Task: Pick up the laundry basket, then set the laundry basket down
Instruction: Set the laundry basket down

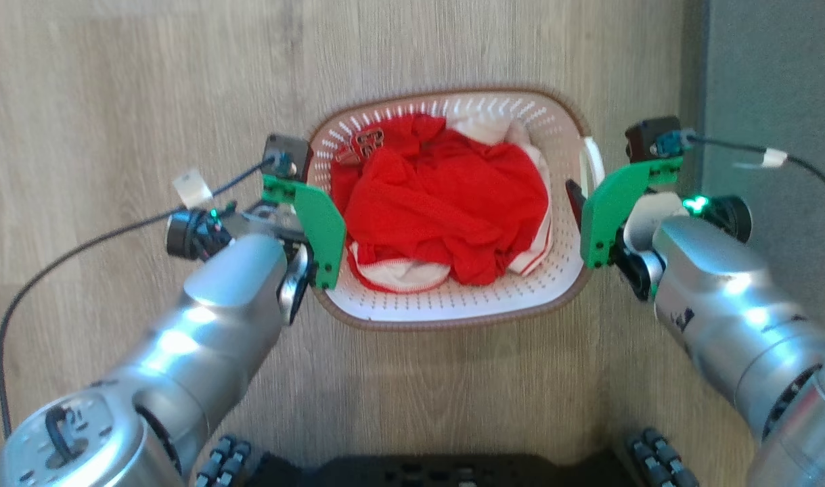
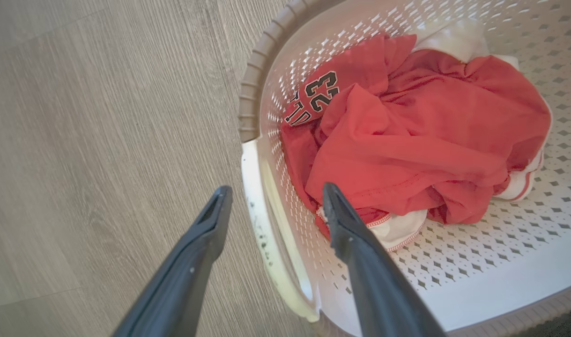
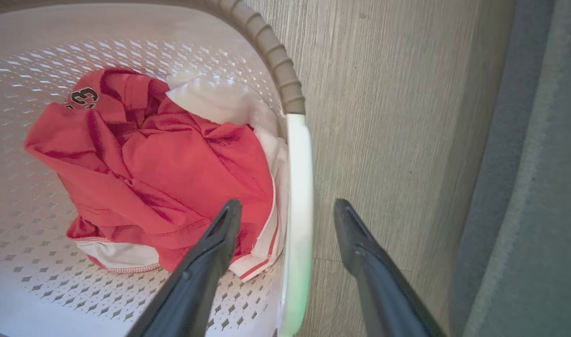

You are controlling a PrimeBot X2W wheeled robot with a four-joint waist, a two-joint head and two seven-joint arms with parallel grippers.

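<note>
Head view looked straight down, and at its left I saw my silver left arm [image 1: 229,297] reaching over the wooden floor [image 1: 114,101] to the left side of the laundry basket [image 1: 446,304]. From the left wrist view, the left gripper [image 2: 277,189] had its two dark fingers spread wide. One finger [image 2: 205,234] was outside the basket above the floor and the other [image 2: 346,224] was inside, above the clothes. The white left handle [image 2: 262,210] lay between them, and I could not tell whether either finger touched it. The gripper had hold of nothing.

The basket stood on the floor between both arms, white and perforated with a brown rim. Inside it lay a crumpled heap of red-and-white clothes [image 1: 446,203], and one red piece showed a printed number.

On the right side, the right gripper [image 3: 287,203] was just as wide apart. One finger [image 3: 210,252] was inside over the clothes and the other [image 3: 360,248] outside over the floor, with the white right handle [image 3: 298,178] in the gap. It also gripped nothing. Further right, a grey surface [image 1: 771,81] bordered the wooden floor.
</note>
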